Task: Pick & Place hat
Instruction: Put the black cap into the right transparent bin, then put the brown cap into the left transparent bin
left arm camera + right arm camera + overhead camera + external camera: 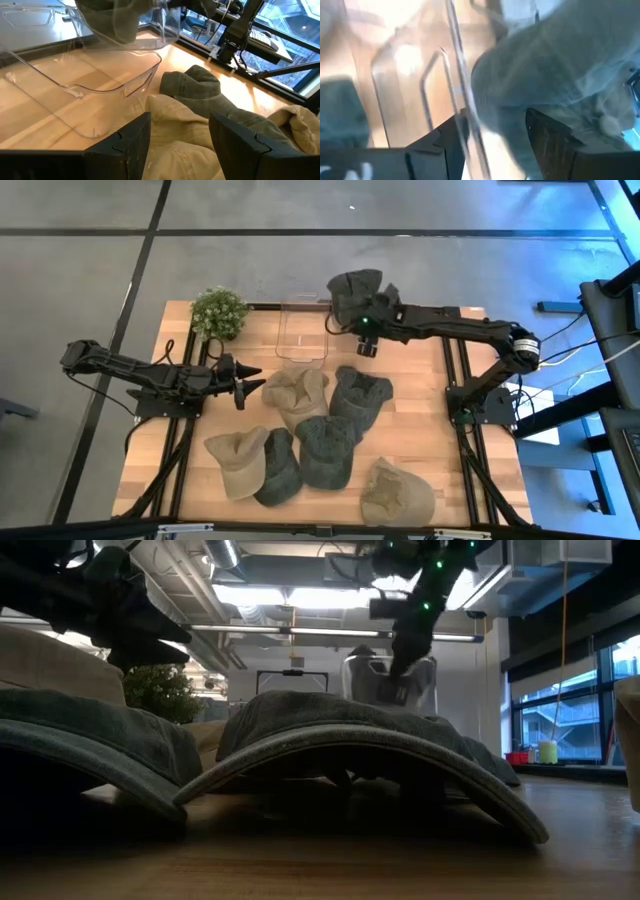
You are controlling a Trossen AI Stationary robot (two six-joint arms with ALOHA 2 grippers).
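Right pincer part open beside a dark hat at the bin's far right corner.

The right pincer's fingers are part open near the dark hat, which hangs above the clear bin's rim, just beside its wall. The left pincer hovers with its fingers part open and nothing between them, just in front of a tan hat; the bin lies beyond that hat. More hats are strewn over the wooden surface nearer than both pincers. A plant stands beside the bin, on the side away from the right pincer.
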